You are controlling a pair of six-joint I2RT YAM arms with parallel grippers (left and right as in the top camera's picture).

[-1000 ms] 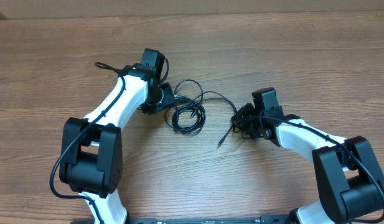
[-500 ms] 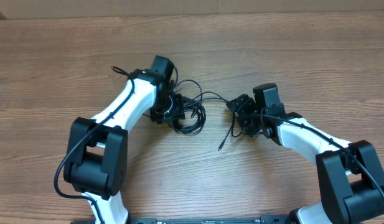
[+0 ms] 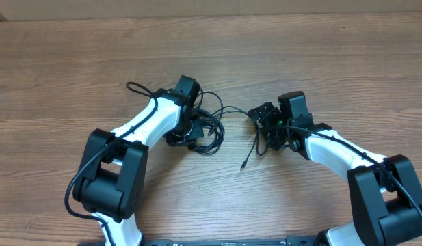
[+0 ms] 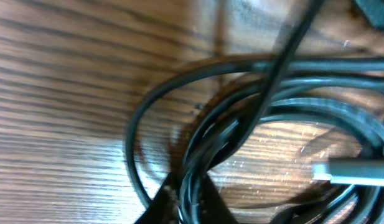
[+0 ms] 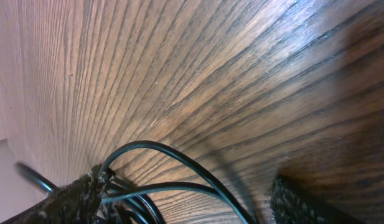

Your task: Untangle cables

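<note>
Overhead shows a brown wood-grain table (image 3: 60, 61) carrying thin black cables (image 3: 211, 130).

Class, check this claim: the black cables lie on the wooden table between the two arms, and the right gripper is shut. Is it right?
No. The right gripper is open, not shut: the right wrist view shows its fingers wide apart. The rest holds: the black cables do lie on the wooden table.

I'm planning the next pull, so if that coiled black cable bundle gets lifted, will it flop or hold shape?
Probably floppy: the cables lie in loose, uneven loops, so the coil would likely sag and unwind. Likely light, being thin cords. The free end would probably drag along the table.
</note>
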